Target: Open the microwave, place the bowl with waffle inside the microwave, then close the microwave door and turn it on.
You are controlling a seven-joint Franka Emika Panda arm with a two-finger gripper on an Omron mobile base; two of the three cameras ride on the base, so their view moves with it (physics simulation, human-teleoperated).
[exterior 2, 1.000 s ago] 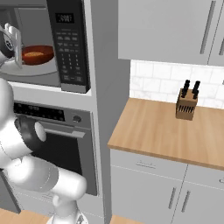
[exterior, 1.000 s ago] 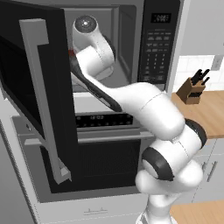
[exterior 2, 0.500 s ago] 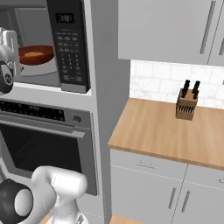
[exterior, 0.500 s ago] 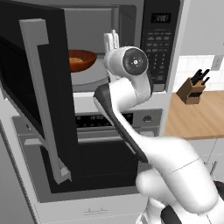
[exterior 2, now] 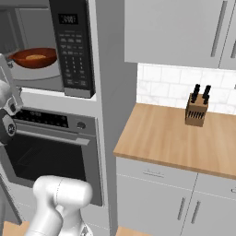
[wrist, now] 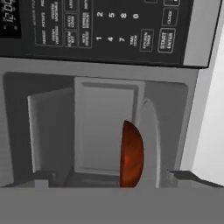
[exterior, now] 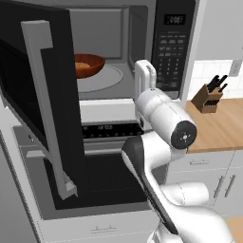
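Your gripper [exterior: 144, 71] hangs empty with fingers spread wide, just outside the open microwave [exterior: 123, 45].

Its two pale fingers [exterior: 151, 76] point forward in front of the cavity's lower right edge, touching nothing. In the hand view, rolled sideways, the dark fingertips [wrist: 188, 176] stand far apart at the bottom edge. The bowl with waffle [exterior: 88, 65] sits inside on the round glass turntable [exterior: 107, 78], toward the left. The keypad panel [exterior: 172, 47] lies to your gripper's right. The microwave door [exterior: 40, 102] stands swung open at far left, its grey bar handle [exterior: 47, 107] facing you. A knife block [exterior 2: 196, 110] rests on the wooden counter [exterior 2: 170, 138], well apart.
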